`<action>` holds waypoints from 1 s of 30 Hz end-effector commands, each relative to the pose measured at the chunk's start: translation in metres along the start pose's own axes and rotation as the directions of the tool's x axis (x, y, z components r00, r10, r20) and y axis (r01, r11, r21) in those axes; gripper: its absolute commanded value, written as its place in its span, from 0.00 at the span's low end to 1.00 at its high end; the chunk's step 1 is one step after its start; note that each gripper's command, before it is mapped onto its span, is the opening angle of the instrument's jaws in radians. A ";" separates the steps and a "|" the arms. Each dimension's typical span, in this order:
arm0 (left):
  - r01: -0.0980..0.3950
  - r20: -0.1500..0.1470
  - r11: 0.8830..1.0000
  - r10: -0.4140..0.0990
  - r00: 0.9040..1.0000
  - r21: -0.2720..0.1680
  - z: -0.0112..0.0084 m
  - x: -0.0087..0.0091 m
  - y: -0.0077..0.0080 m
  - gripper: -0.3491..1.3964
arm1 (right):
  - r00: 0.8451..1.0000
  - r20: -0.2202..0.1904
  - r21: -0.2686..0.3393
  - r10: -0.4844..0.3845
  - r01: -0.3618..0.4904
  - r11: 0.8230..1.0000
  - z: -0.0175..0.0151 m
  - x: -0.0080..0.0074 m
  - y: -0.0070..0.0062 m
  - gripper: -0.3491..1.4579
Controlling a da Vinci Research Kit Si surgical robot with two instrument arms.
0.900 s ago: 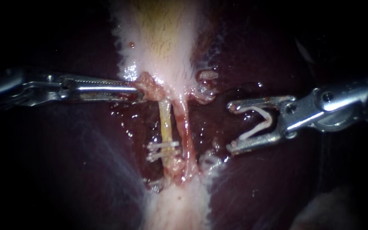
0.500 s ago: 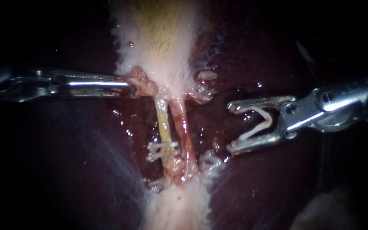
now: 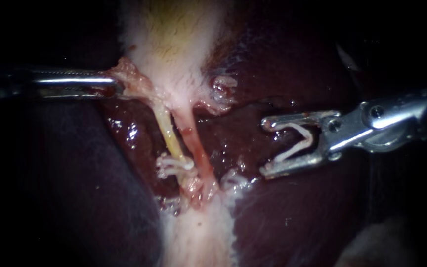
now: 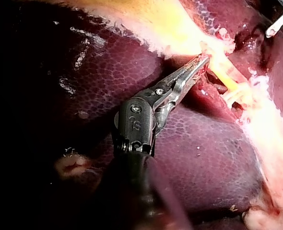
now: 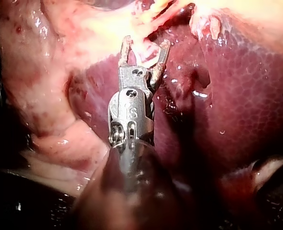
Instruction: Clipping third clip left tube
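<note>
My left instrument, upper left of frame: end effector clamped on tissue flap at gallbladder edge. Left tube, yellowish, ran down centre frame, white clips across its lower end. My right instrument, right of centre: end effector spread wide, holding V-shaped loaded clip between both halves, well apart from left tube. Liver dark beneath.

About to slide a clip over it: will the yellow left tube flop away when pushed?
Probably thin and soft, so the left tube may bend aside. It looks stretched straight between the tissue held by the left instrument and the clips, so it likely resists somewhat. The wet shine around it suggests it is slippery.
</note>
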 end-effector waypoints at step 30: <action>-0.002 0.000 1.000 0.002 1.000 0.003 0.0003 -0.0002 0.0000 0.00 | 0.967 -0.073 0.032 0.242 -0.240 0.970 0.0123 0.0014 0.0027 0.47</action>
